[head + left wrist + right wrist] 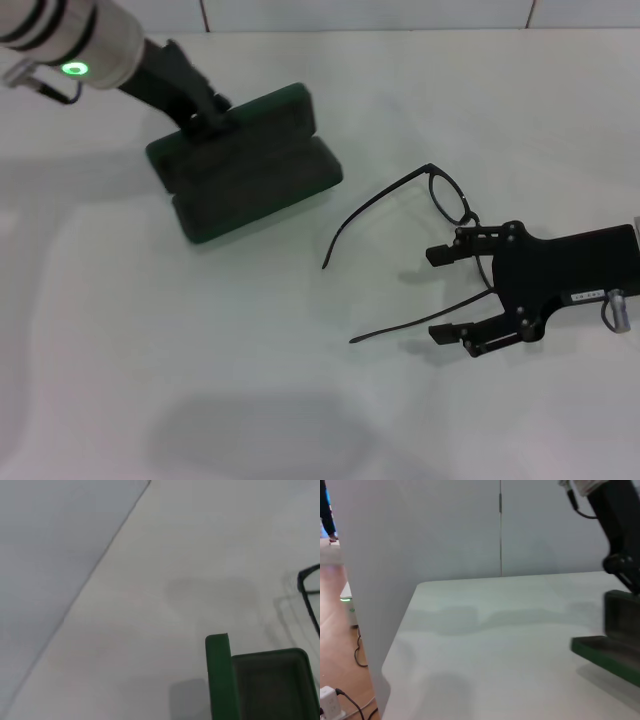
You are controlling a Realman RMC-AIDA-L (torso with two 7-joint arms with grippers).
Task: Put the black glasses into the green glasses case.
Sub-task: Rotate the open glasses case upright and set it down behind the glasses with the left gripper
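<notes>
- The green glasses case (245,165) is held open above the white table (150,350), toward the robot's left, its dark lining facing up.
- The left gripper (205,108) is at the far edge of the case, on the lid; its fingers are clamped.
- In the left wrist view, a corner of the case (260,685) shows with the lid edge upright beside the lined tray, and a bit of the glasses frame (307,580) shows beyond it.
- The black glasses (420,235) lie on the table to the right of the case, well apart from it, temple arms unfolded and pointing toward the robot's left.
- The right gripper (442,295) is just over the glasses, fingers spread wide, straddling the frame; it is not gripping anything.
- In the right wrist view, the case (612,650) is seen with the left arm (620,525) above it.
</notes>
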